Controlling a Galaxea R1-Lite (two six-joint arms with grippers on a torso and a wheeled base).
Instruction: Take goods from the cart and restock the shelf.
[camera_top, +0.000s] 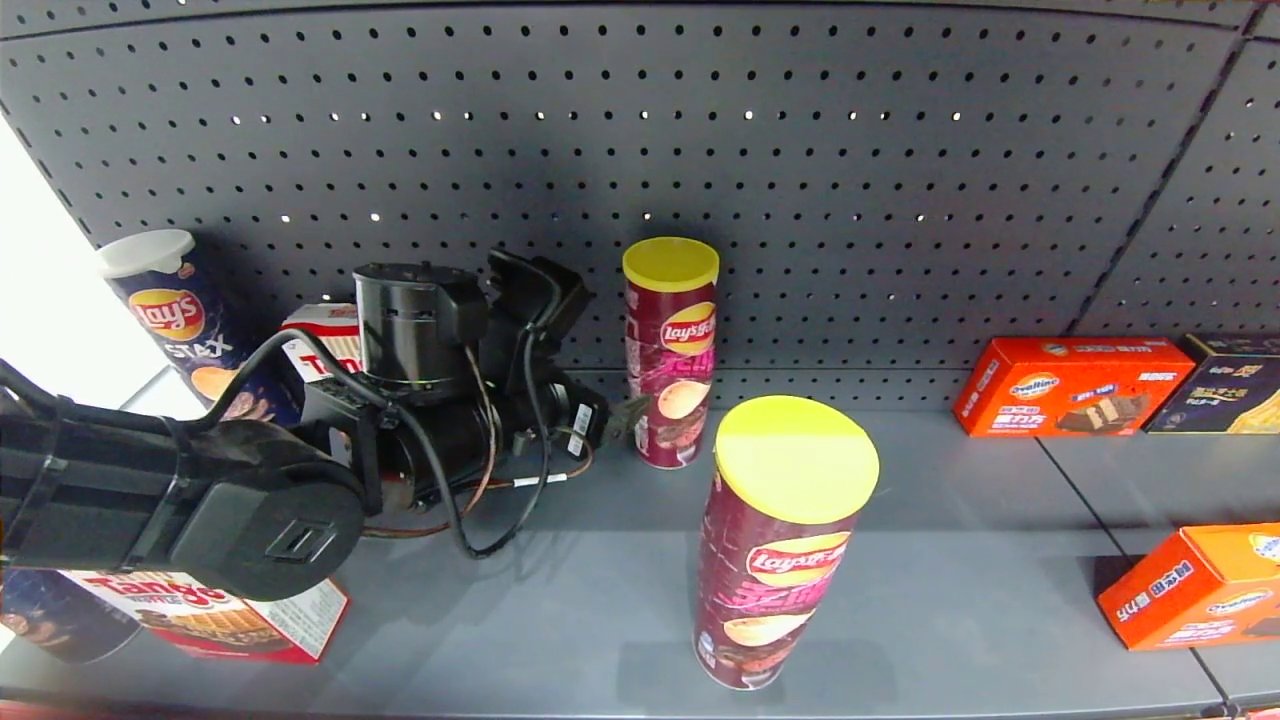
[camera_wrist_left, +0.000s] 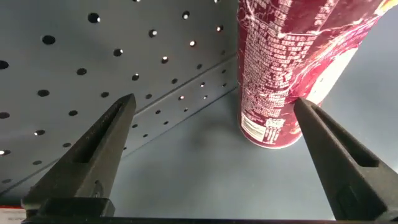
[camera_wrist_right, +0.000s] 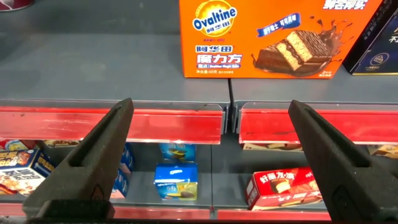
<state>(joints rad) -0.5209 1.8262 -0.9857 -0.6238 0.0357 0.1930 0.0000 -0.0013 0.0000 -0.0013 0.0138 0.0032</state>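
Front crisp can (camera_top: 780, 540) nearest; rear can (camera_top: 668, 360) just ahead of empty, wide-open left tool (camera_wrist_left: 212, 102).

Grey pegboard back wall (camera_top: 800, 150)

Pegboard panel (camera_top: 800, 150); bright patch (camera_top: 40, 300) (window, perhaps)

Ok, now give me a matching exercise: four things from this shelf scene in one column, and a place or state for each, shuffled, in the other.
Things:
1. left gripper
2. blue can
3. front maroon can
4. rear orange box

Descriptions:
a. white lid, far left
b. yellow lid, nearest the front edge
c. right side, next to a dark box
d. open, beside the rear maroon can

Pairs: 1-d, 2-a, 3-b, 4-c.
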